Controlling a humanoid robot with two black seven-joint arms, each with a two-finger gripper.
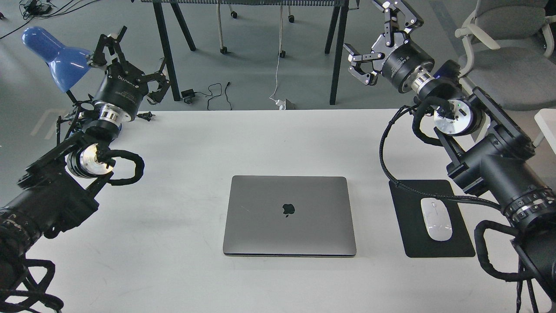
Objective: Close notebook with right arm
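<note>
The notebook (289, 216) lies flat on the white table (182, 269), near the middle of its front half, with its grey lid fully down and the black apple logo facing up. Nothing touches it; both arms are well apart from it. To its right, with a strip of bare table between, sits a black mouse pad (434, 241) with a white mouse (436, 219) resting on it. A black cable from the right arm (491, 161) runs down across the upper part of the pad, just behind the mouse. The right arm comes in from the lower right edge and reaches up and back beyond the far table edge, where the right gripper (377, 47) hangs in the air above the floor, its fingers spread wide and grasping nothing. On the other side, the left arm (65, 182) rises from the lower left corner over the left edge of the table. The left gripper (130, 61) is held up past the far left corner, fingers likewise splayed apart and empty, right beside a blue lamp (54, 54). Behind the table, a grey chair (512, 56) stands at the upper right.
</note>
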